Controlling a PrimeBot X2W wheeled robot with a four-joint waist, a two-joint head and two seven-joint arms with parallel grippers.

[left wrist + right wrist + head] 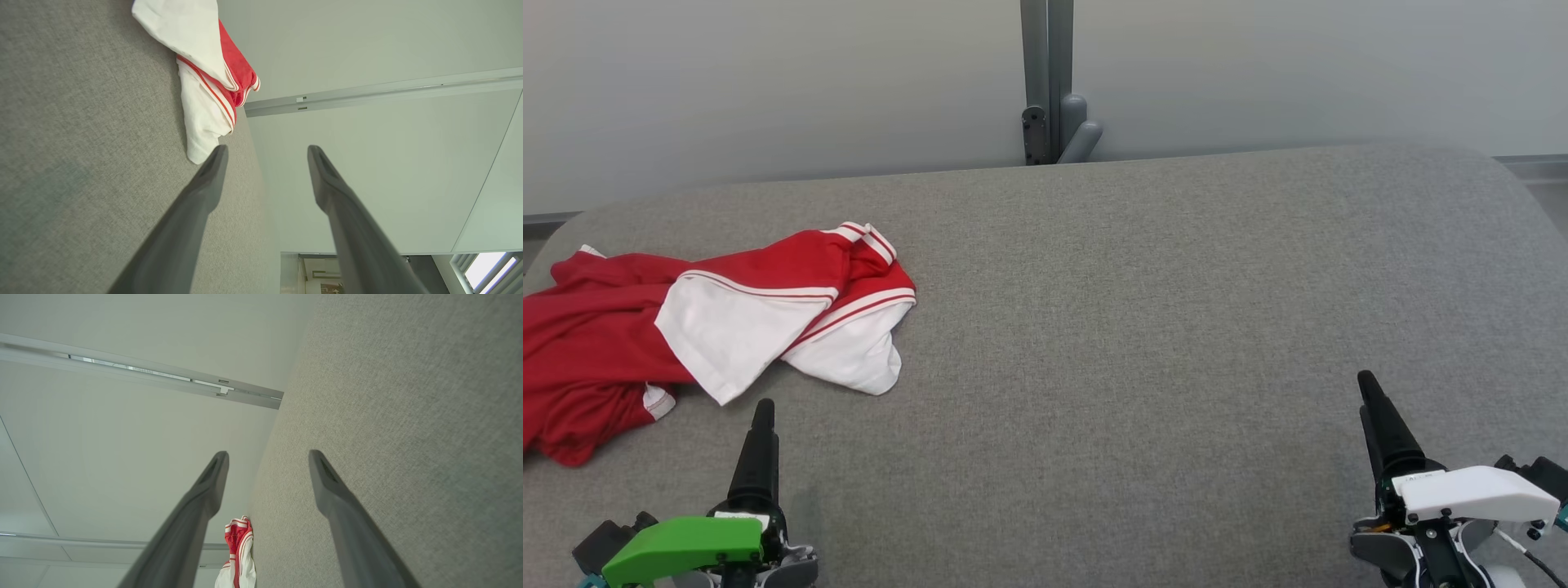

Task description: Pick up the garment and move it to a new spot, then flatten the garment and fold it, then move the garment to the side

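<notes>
Garment (686, 318) first: a red top with white panels and red-and-white striped trim lies crumpled at 9 o'clock on the grey fabric surface (1135, 327). Its left part runs off the edge of the head view. One white sleeve-like flap points toward 6 o'clock, and another white fold sits just beside it toward 3 o'clock. The cloth lies free of both grippers.

At 7 o'clock the left gripper (763, 407) hangs low over the surface under a green cover (682, 543). Its tip points to 12 o'clock and stands just short of the white flap, near but apart. In the left wrist view its two dark fingers (192, 212) are spread wide with a bare gap between them, released and holding nothing. The white end of the garment lies at 11 o'clock from the nearer fingertip, close to it.

At 12 o'clock, behind the far edge of the surface, a grey post (1047, 82) stands against the pale wall (768, 82).

At 5 o'clock the right gripper (1368, 384), capped by a white cover (1474, 492), points to 11 o'clock over bare fabric, well apart from the garment. The right wrist view shows its fingers just as wide, released and empty, with the garment small and distant at 6 o'clock between them.
</notes>
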